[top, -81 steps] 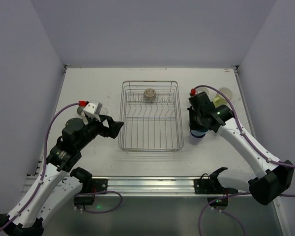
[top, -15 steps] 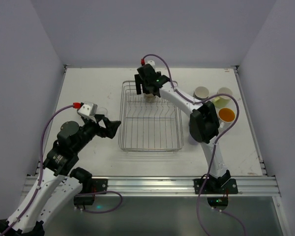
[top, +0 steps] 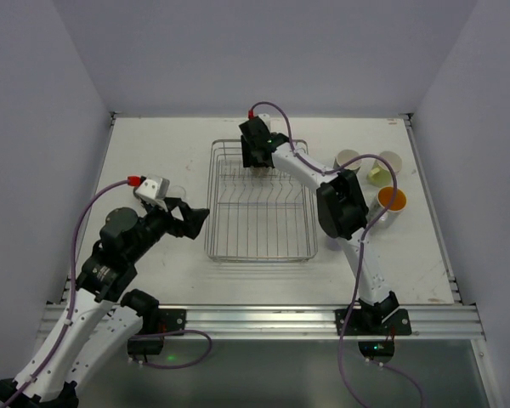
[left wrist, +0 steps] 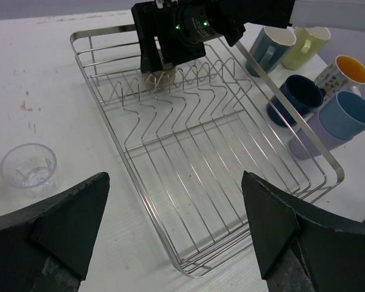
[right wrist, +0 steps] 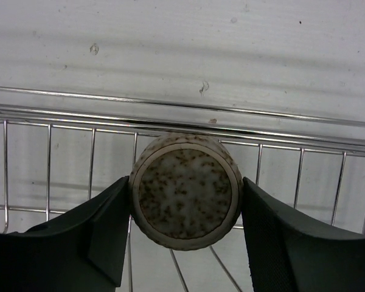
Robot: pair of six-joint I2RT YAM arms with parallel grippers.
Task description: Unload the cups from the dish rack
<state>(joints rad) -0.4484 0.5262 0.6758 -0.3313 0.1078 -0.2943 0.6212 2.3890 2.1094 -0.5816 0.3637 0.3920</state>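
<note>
The silver wire dish rack sits mid-table. One beige speckled cup stands upside down at its far end. My right gripper reaches down over it, and both fingers press the cup's sides. In the top view that gripper covers the cup. My left gripper hangs open and empty beside the rack's left edge. Several cups stand right of the rack: grey-teal, yellow-green, orange-lined, dark blue, light blue, lavender.
A clear tumbler stands on the table left of the rack, close to my left gripper. The right arm's forearm stretches across the rack's far right corner. Walls enclose the table on three sides.
The right arm swung from the cups at the right over to the rack's far end. Its jaws have since narrowed onto the speckled cup. The left arm has barely moved.
</note>
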